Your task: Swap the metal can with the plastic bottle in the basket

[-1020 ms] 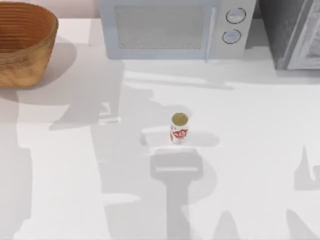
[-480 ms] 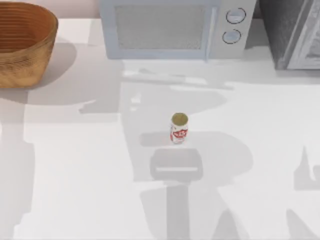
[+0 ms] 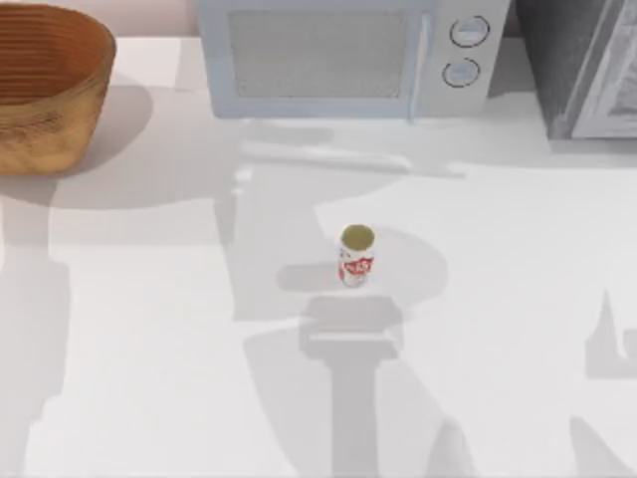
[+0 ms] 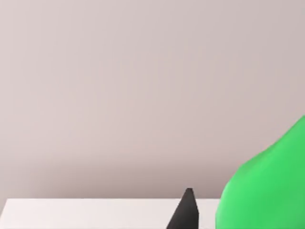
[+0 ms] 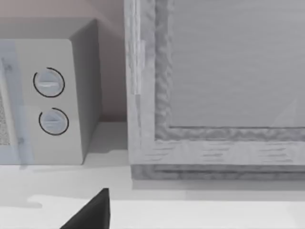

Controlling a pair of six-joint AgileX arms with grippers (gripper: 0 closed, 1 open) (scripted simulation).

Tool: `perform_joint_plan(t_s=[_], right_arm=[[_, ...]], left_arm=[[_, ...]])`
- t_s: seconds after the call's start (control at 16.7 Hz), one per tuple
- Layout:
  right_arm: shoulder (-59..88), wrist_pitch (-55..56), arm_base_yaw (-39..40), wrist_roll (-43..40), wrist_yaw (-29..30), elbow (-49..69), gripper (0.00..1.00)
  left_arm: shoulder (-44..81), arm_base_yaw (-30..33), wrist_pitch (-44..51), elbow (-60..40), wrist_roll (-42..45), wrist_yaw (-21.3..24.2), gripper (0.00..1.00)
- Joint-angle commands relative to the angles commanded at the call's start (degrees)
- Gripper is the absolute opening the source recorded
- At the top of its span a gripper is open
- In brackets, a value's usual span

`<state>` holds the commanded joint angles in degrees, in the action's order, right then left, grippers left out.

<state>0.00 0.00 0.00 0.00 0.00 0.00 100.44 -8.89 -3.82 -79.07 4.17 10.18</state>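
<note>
While the white table spreads across the whole top view, crossed by grey arm shadows, I see a plain pale wall behind it in the left wrist view. At the far edge of the table stands a white microwave with two round dials, and to its right a grey cabinet-like appliance with a framed door.

From my left arm's wrist camera, one dark fingertip pokes up at the lower edge, and right beside it bulges the bright green plastic bottle. I cannot tell whether the left gripper is clamped on the bottle or merely next to it, nor how wide its fingers stand. From my right arm's wrist camera, a single dark fingertip shows low against the table, facing the microwave's dials and the grey appliance's door; how far that gripper is spread I cannot tell either.

Out on the table, the metal can stands upright near the middle, gold-olive top up, red marks on its white side, well apart from everything else. Far off at the left corner sits the basket, orange-brown wicker with ribbed walls, partly cut by the picture's edge. Between can and basket I see nothing standing, just bare white surface and shadow.
</note>
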Motion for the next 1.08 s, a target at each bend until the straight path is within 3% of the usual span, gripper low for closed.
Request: perform_joint_plan(t_s=[0.42,1.08], right_arm=[[0.0,0.0,0.0,0.0,0.0,0.0,1.0],[0.0,0.0,0.0,0.0,0.0,0.0,1.0]], left_arm=[[4.8,0.6,-3.8,-1.1,-0.2,-0.5,0.0],[4.8,0.6,-3.8,-1.1,-0.2,-0.5,0.83]])
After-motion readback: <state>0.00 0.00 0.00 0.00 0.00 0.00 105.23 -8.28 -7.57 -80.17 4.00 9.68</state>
